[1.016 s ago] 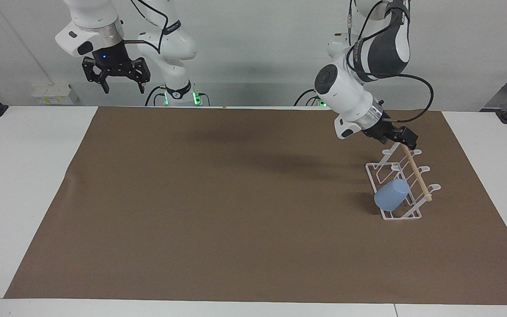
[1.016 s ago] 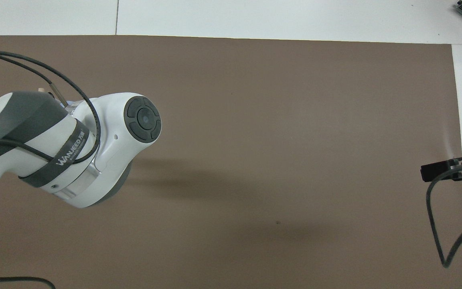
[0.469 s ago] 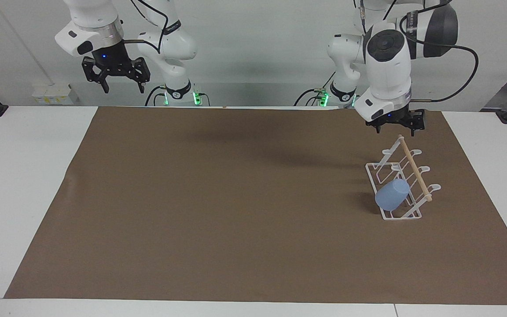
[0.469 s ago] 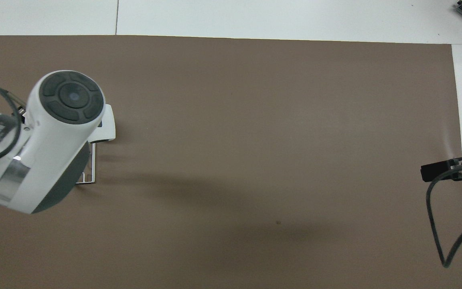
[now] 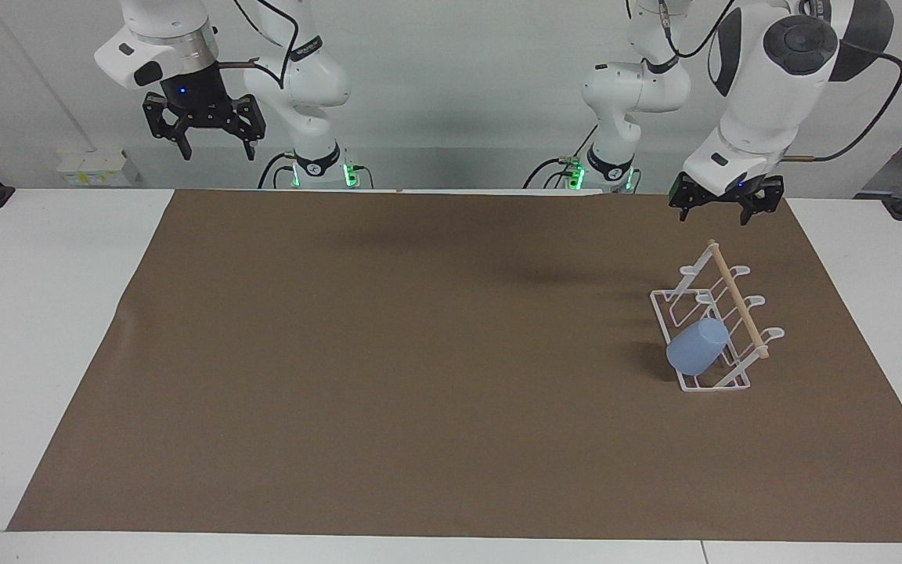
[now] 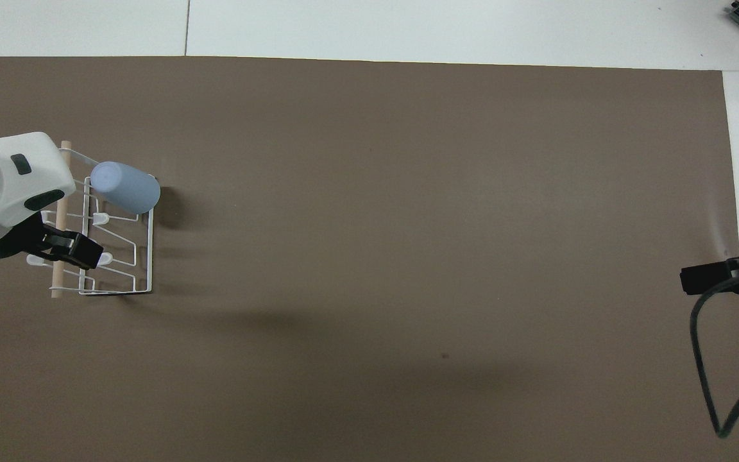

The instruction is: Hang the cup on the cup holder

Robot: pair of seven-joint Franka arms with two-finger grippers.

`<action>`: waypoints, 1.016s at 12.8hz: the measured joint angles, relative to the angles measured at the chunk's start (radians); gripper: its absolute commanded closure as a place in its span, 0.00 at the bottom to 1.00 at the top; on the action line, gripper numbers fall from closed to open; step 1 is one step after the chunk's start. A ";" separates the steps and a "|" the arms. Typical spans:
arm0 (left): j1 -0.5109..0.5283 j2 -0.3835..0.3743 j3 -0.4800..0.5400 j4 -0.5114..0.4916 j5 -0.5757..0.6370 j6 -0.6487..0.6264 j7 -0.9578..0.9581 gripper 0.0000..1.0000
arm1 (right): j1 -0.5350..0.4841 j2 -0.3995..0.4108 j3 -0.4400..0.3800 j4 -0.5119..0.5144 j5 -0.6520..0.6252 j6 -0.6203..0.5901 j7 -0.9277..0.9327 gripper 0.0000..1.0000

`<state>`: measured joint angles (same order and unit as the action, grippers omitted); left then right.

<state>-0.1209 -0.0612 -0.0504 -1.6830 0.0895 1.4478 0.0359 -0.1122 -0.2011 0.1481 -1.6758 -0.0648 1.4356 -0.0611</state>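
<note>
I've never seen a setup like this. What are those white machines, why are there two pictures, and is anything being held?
They are two robot arms, each ending in a black two-fingered gripper. One picture looks at them from across the table, the other looks down from above their end. On the brown mat stands a white wire cup holder with a wooden rod, and a small light-blue plastic cup hangs tilted on one prong. Nothing is held: the left gripper is open, up above the mat's edge near the holder, and the right gripper, also open, waits raised at the right arm's end.
</note>
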 measured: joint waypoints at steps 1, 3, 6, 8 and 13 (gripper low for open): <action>0.031 0.000 -0.001 0.024 -0.047 -0.015 -0.006 0.00 | 0.000 0.000 0.000 0.000 0.000 0.000 0.000 0.00; 0.091 0.000 0.000 0.060 -0.110 -0.041 -0.005 0.00 | 0.000 0.000 0.000 0.000 0.000 0.000 0.000 0.00; 0.108 0.003 -0.001 0.089 -0.118 -0.040 -0.007 0.00 | 0.000 0.000 0.000 0.000 0.000 0.000 0.000 0.00; 0.127 0.010 -0.001 0.112 -0.118 -0.030 -0.008 0.00 | 0.000 0.000 0.000 0.000 0.000 0.000 0.000 0.00; 0.163 0.030 -0.001 0.148 -0.112 0.012 -0.008 0.00 | 0.000 0.000 0.000 0.000 0.000 0.000 0.000 0.00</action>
<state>0.0418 -0.0310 -0.0518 -1.5348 -0.0227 1.4596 0.0279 -0.1122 -0.2011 0.1480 -1.6758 -0.0648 1.4356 -0.0611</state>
